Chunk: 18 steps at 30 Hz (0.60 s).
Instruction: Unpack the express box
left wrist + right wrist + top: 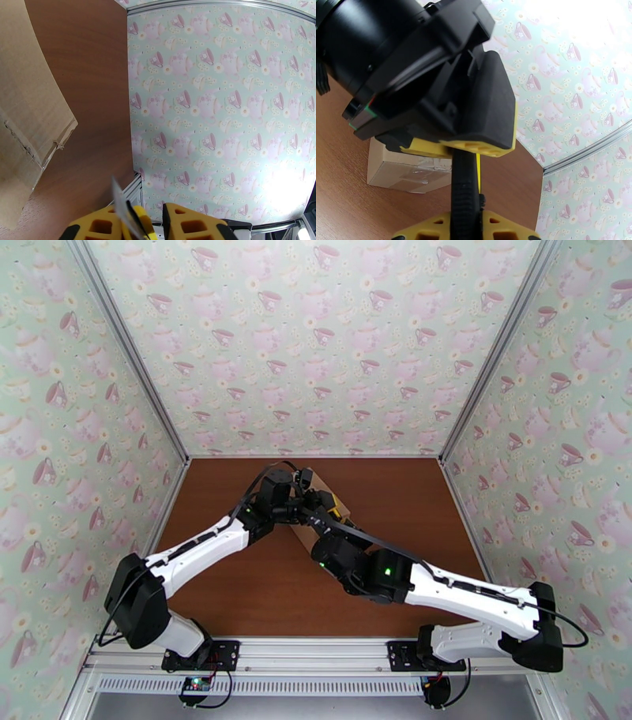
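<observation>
Two grippers are found met over the middle of the wooden table [237,587], a short way toward 12 o'clock from the bases.

From the left: the left gripper [454,149] is turned sideways and set around the upper end of a black-and-yellow utility knife [464,189]. In its own wrist view a thin grey blade [118,195] is seen against one yellow finger [98,227], with a sliver of gap left beside the other. Whether the knife is firmly pinched there cannot be told. This placement is judged to serve either a handover or the drawing-out of the blade.

At centre, the express box [301,535] is lying on the table beneath both wrists. In the right wrist view it is seen at 8 o'clock with clear tape across its face, and no cut can be made out. In the left wrist view a rough cardboard edge is noted at 9 o'clock.

To the right, the right gripper [466,223] is clamped on the ribbed handle. The knife appears to be held clear of the box so that its far end can be worked. The seam is judged not yet cut.
</observation>
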### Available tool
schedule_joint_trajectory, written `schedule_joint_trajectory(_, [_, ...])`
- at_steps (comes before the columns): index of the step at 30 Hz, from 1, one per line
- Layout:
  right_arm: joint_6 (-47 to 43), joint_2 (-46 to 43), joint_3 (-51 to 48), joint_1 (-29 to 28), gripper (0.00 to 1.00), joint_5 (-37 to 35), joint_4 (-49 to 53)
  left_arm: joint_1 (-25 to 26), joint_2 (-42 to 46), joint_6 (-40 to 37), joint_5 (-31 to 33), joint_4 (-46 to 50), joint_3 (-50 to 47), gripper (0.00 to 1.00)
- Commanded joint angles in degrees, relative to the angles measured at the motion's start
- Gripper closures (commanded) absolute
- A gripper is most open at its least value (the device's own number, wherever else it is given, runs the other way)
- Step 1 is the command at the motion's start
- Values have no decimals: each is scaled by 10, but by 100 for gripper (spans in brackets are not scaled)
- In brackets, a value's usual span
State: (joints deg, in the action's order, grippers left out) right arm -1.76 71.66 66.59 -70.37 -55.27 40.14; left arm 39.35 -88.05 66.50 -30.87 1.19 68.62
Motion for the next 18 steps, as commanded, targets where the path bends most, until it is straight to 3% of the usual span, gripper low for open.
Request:
schedule_joint_trajectory(1, [22,-25,23,-3,86,40,-29,1,4,-35,14,-41,-10,100])
schedule_joint_trajectory(3, [24,-29,22,-3,66,46,-28,1,7,-33,16,-47,-12,100])
schedule_joint_trajectory(7, [30,-35,20,-2,50,55,-27,1,9,-35,21,-51,-13,100])
schedule_joint_trajectory(14, [65,-45,16,4,42,78,-13,-2,11,-37,26,-58,-16,100])
schedule_joint_trajectory(18, [120,-86,9,32,36,135,6,-10,11,-44,27,-56,-15,100])
